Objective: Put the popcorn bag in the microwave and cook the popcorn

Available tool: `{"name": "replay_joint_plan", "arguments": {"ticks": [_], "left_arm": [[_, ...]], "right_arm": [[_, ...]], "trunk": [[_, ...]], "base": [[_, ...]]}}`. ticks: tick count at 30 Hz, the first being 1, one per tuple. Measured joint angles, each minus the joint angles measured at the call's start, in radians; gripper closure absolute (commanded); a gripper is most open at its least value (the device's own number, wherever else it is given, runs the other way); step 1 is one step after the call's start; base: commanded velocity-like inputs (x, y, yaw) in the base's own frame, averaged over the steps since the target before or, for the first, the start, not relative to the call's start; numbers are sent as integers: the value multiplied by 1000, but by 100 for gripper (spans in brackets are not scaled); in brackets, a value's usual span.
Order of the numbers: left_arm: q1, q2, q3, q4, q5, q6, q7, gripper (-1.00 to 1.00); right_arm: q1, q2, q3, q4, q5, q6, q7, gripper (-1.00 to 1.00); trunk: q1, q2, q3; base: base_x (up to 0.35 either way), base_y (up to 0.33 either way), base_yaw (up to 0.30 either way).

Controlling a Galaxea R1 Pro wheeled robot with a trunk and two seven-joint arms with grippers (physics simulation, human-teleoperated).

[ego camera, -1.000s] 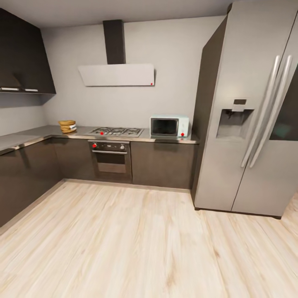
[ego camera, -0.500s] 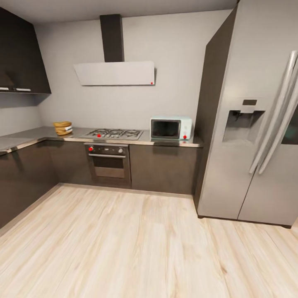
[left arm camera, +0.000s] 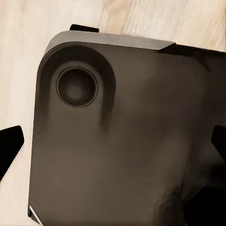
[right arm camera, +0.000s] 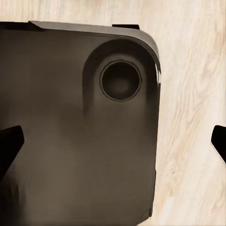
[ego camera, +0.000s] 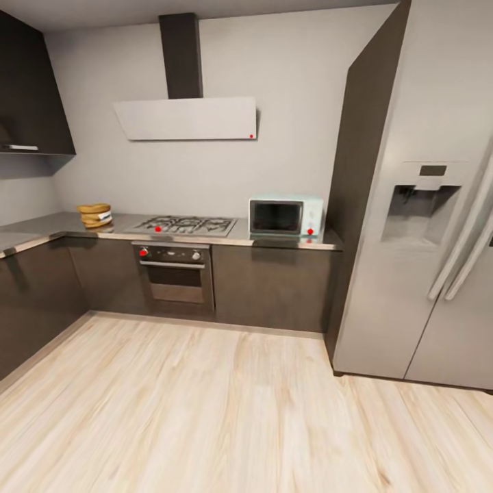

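Observation:
In the head view, the popcorn bag (ego camera: pixel 94 215) is a small tan-brown sack standing on the grey countertop (ego camera: pixel 241 234) at the far left, near the corner. The pale-blue microwave (ego camera: pixel 285 217) stands on the same countertop at the right end, beside the fridge, with its dark door closed. Both are across the room from me. The left wrist view has my left gripper (left arm camera: pixel 114 146) open, its dark fingertips (left arm camera: pixel 9 150) wide apart over my own dark base. My right gripper (right arm camera: pixel 114 143) is open the same way in the right wrist view, with nothing between its fingers.
A gas hob (ego camera: pixel 185 224) lies between bag and microwave, above a built-in oven (ego camera: pixel 174 274). A white hood (ego camera: pixel 186 118) hangs over it. A tall silver fridge (ego camera: pixel 424 226) fills the right side. Dark cabinets (ego camera: pixel 34 294) line the left wall. Light wood floor (ego camera: pixel 226 411) stretches ahead.
The whole head view has shifted: the camera has moved closer to the counter. The bag and microwave have not moved on the countertop.

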Motion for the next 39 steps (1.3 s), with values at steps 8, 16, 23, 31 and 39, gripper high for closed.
{"name": "replay_joint_plan", "arguments": {"ticks": [8,16,23,31,39], "left_arm": [[0,0,0,0,0,0,0,-100],[0,0,0,0,0,-1,0,-100],[0,0,0,0,0,-1,0,-100],[0,0,0,0,0,-1,0,-100],[0,0,0,0,0,-1,0,-100]], "right_arm": [[0,0,0,0,0,-1,-1,-100],[0,0,0,0,-1,-2,-1,-100],[0,0,0,0,-1,-2,-1,-100],[0,0,0,0,-1,-2,-1,-100],[0,0,0,0,-1,-2,-1,-100]], "trunk": [[0,0,0],[0,0,0],[0,0,0],[0,0,0],[0,0,0]], "base": [[325,0,0],[325,0,0],[325,0,0],[325,0,0],[325,0,0]]}}
